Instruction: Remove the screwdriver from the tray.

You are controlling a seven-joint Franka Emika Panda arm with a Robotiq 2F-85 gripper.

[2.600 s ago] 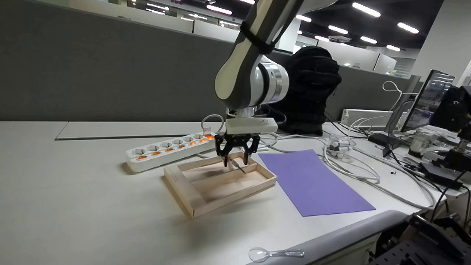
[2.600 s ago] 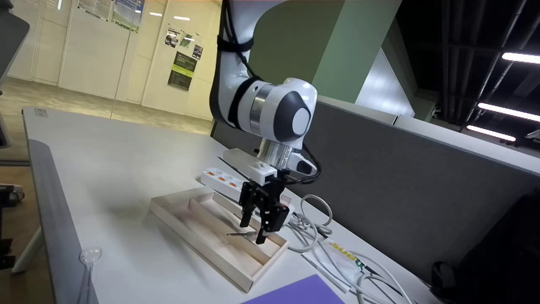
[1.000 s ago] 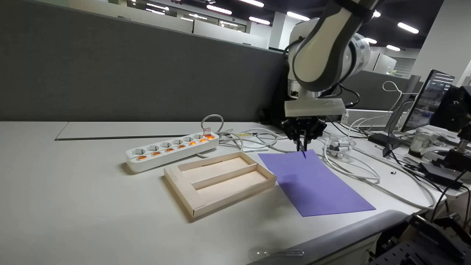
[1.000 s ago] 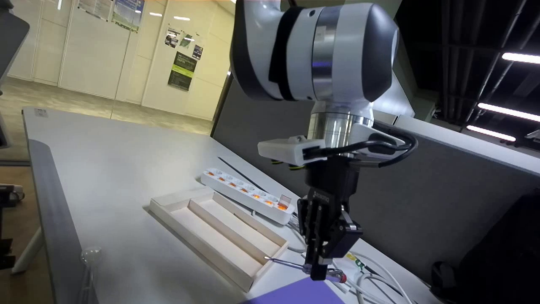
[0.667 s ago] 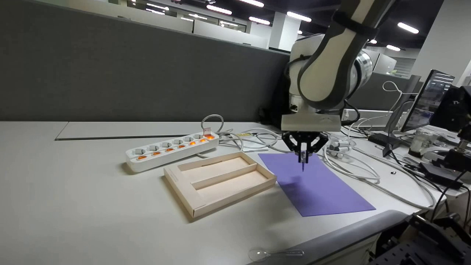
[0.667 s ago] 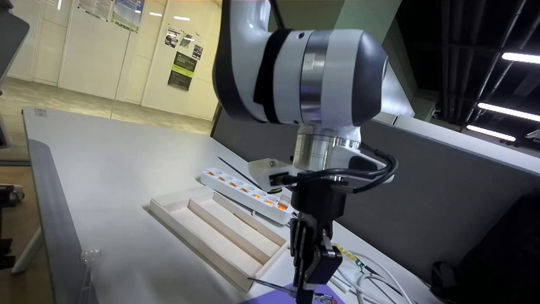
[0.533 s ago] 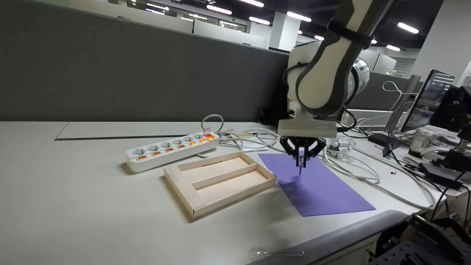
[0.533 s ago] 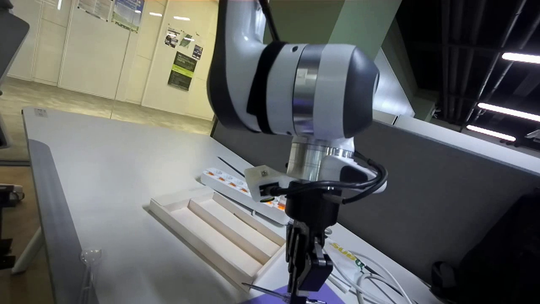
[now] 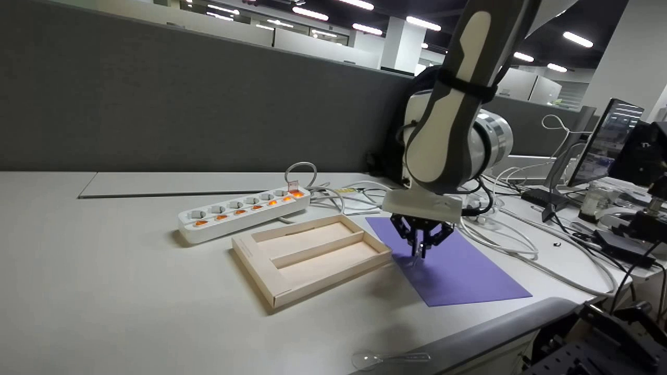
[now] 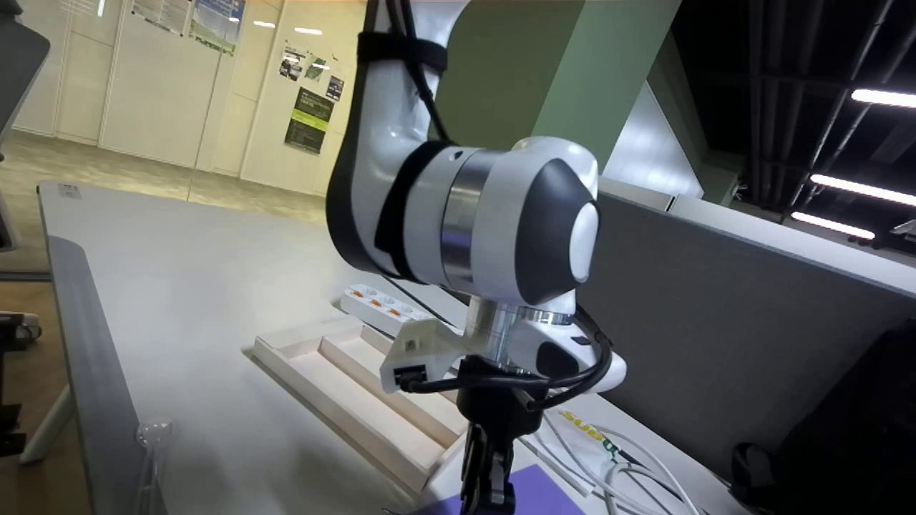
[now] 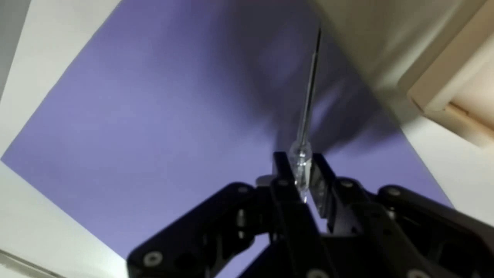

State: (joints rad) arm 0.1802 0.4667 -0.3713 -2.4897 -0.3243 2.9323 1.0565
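Observation:
The screwdriver [image 11: 309, 96], with a clear handle and a thin metal shaft, is held between my fingers over the flat purple sheet [image 11: 154, 135]. My gripper [image 11: 300, 157] is shut on its handle, and the shaft points away toward the top of the wrist view. In an exterior view the gripper [image 9: 418, 255] is low over the sheet, the screwdriver [image 9: 415, 262] a small blur beneath it. The pale wooden tray [image 9: 260, 271] lies beside the sheet with both compartments bare. In an exterior view the fingertips are cut off at the bottom edge, and the arm hides part of the tray [image 10: 336, 422].
A white power strip [image 9: 239, 214] lies behind the tray. White cables [image 9: 505, 239] run along the sheet's far side. A clear spoon [image 9: 391, 359] rests near the table's front edge. A grey partition [image 9: 182, 104] stands at the back, a monitor [image 9: 609, 138] at the side.
My gripper has shut on the screwdriver, lifted it out of the tray and carried it over the purple sheet. In the last second it has come down lower and somewhat toward the tray.

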